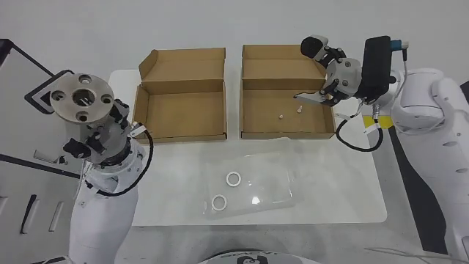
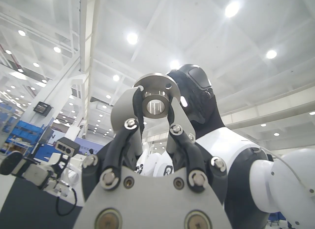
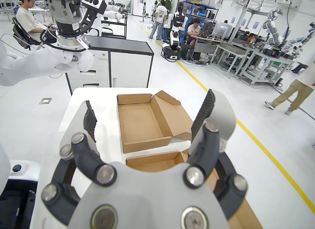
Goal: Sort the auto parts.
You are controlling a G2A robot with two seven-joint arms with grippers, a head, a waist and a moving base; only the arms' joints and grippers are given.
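With the left hand (image 2: 154, 109) closed on the round steel flanged bushing (image 1: 80, 100), lower it into the empty brown cardboard box (image 1: 183, 111) before releasing; the right hand (image 3: 149, 101) is wide open, holding nothing.

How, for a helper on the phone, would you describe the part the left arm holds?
Look just left of the white table, where the left pincer points upward. It is shut on a metal flange: a shiny round disc with bolt holes, far bigger than the table's white rings.
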